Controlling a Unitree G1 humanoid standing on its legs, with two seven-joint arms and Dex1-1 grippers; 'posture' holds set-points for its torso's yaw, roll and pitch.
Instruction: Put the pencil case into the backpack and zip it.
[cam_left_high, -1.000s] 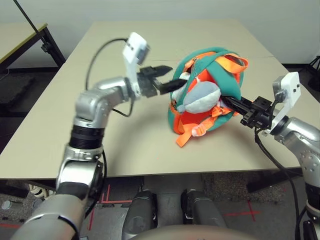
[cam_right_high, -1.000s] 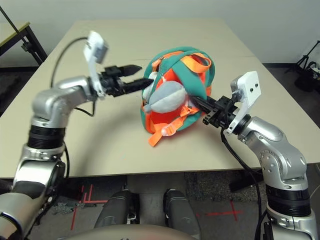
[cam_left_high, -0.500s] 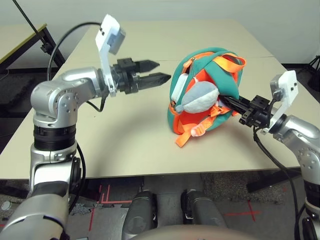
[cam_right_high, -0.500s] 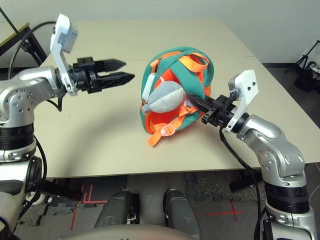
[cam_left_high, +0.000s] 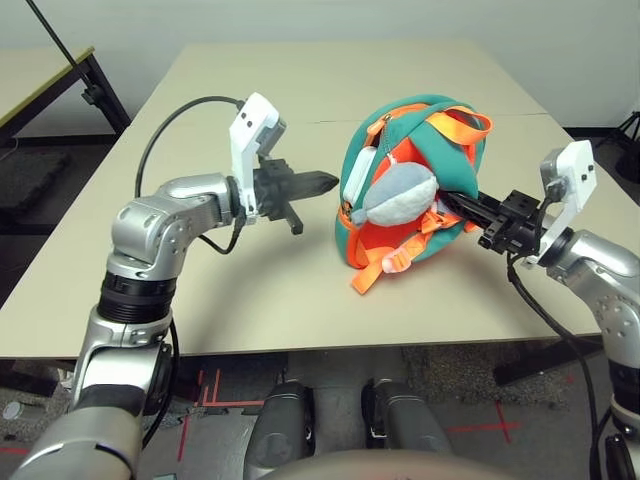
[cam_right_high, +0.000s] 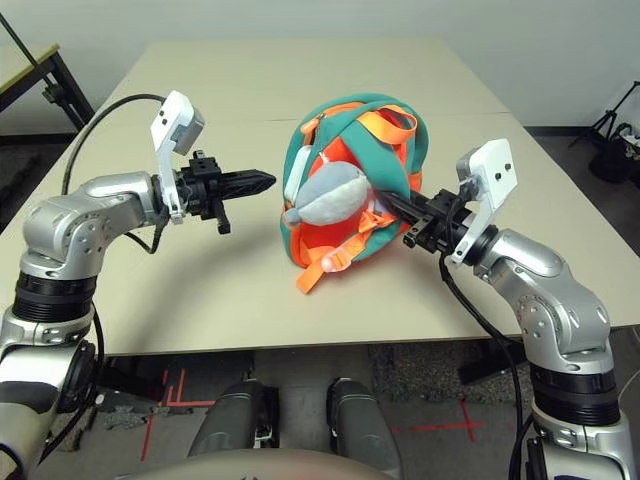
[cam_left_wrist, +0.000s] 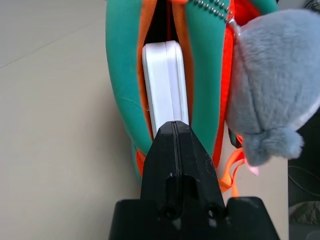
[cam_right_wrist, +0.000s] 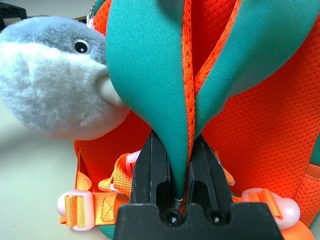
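- The left gripper (cam_left_high: 322, 183) has its two black fingers pressed flat together with nothing between them; it points at the side of the backpack (cam_left_high: 455, 135), its tip just short of the bag.
- In the left wrist view that closed tip (cam_left_wrist: 173, 131) sits right at the near end of the pencil case (cam_left_wrist: 165, 82); whether it touches cannot be told.
- The right gripper (cam_right_wrist: 175, 165) is nearly closed, clamped on a fold of the backpack's teal fabric and orange trim at the bag's other side.
- No lettering on the pencil case can be read from these angles.
- The backpack stands on the tan table (cam_left_high: 250, 280) with its zipper gaping; the white pencil case stands on edge in the opening, mostly inside, one rounded end poking out.
- A grey-white plush shark (cam_left_high: 400, 195) hangs by a bead chain against the bag's orange front, beside the opening.
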